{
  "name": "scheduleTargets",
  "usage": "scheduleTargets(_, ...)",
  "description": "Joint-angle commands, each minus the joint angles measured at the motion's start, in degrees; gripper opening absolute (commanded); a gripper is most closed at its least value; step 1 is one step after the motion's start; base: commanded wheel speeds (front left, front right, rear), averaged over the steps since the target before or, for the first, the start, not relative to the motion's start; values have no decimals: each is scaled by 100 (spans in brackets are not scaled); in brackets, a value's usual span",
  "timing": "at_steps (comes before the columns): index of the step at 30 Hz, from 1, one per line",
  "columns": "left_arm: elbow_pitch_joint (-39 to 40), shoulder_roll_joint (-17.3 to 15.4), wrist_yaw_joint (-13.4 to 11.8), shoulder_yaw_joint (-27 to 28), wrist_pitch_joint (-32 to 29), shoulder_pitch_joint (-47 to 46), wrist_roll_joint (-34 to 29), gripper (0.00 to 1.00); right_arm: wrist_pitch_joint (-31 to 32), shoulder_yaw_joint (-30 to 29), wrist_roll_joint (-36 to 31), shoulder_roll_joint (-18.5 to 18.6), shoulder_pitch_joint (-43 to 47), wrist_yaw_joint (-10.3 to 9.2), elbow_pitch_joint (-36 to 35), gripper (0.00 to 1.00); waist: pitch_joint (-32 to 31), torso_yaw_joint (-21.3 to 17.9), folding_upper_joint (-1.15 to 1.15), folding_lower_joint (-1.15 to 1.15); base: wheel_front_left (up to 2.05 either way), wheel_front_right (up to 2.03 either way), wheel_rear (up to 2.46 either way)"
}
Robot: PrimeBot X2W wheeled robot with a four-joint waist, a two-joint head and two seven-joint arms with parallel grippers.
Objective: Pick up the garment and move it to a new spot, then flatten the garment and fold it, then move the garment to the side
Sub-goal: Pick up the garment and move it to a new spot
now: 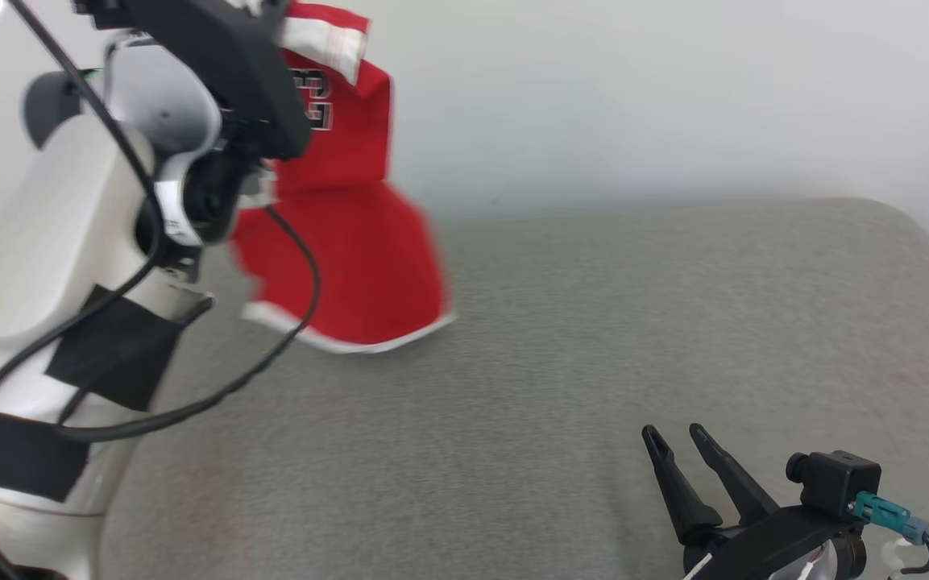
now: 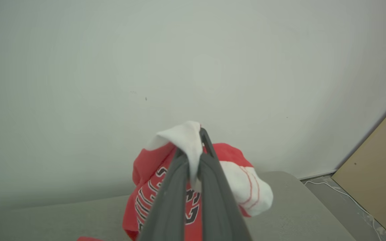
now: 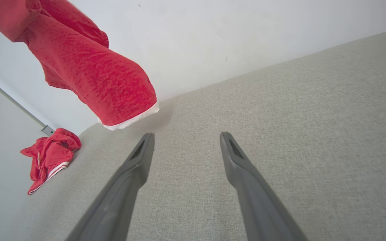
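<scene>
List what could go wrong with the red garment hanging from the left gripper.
1. The left gripper pinches the red garment only by its white trim, so it might slip free.
2. The loose black cable hangs in front of the cloth and could snag.
3. The second red garment lies near the edge of the grey surface and might get dragged off.

Garment (image 1: 351, 258) hangs from left gripper (image 2: 193, 144) over the bench's (image 1: 593, 322) far-left area, before the wall (image 1: 673, 97). Second garment (image 3: 50, 157) lies on the bench at its left edge, near the far-left corner. Right gripper (image 1: 673, 431) sits over the near-right corner, well apart from both.
</scene>
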State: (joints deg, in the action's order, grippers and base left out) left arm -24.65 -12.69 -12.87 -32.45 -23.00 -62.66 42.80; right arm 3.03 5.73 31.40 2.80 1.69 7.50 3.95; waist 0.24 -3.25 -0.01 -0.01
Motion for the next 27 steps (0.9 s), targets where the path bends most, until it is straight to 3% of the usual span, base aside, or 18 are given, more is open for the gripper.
scheduleTargets(1, 38, 63, -5, -14, 11, 1, 43, 0, -12, -15, 1, 19, -72, -2, -1, 100, -26, -456, 1, 1, 0, 0, 0)
scheduleTargets(8, 114, 512, 171, -118, 158, 163, 278, 0, -56, 3, 30, 19, -133, -2, 1, 100, 145, -816, 1, 1, 0, 0, 0)
scheduleTargets(14, -14, 627, 238, -256, 179, -72, 190, 0, -111, 62, 67, 19, -205, -2, 46, 100, 200, -950, 1, 1, 0, 0, 0)
scheduleTargets(27, -45, -68, -12, -377, -338, -141, -96, 0, -176, 39, 121, 20, -73, -2, 186, 100, 48, -782, 1, 1, 0, 0, 0)
